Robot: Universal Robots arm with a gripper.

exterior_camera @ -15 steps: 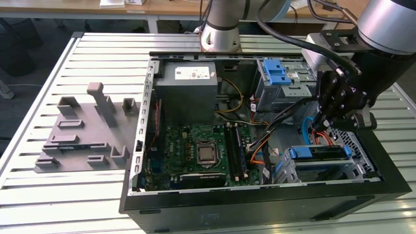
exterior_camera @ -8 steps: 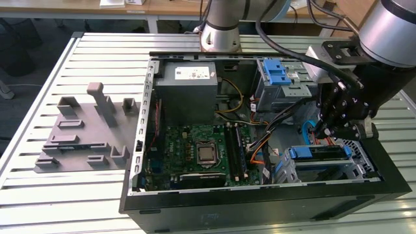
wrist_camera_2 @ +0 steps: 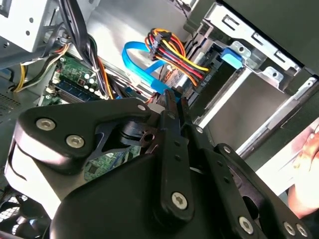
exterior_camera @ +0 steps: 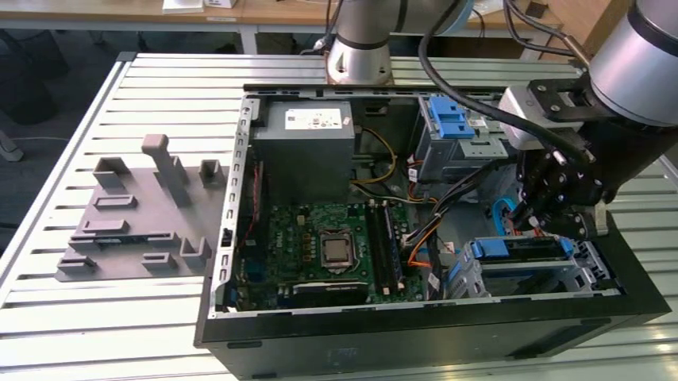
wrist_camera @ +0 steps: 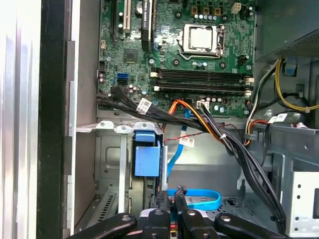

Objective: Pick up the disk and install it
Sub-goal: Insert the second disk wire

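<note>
The claw (wrist_camera: 171, 201) is seen with fingers closed on something thin, likely a cable, inside the computer case (exterior_camera: 424, 325). The disk (exterior_camera: 521, 258) is seated in the lower bay just beside it (likely rigid, fairly heavy; best gripped by its blue carrier).

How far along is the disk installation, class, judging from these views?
Apparently done: the flat silver disk in its blue plastic carrier sits in the grey metal drive bay of the black computer case. In hand: something thin, likely a cable; the claw is nearly shut, close to the bay. Left: whether the disk is fully seated cannot be told.
</note>
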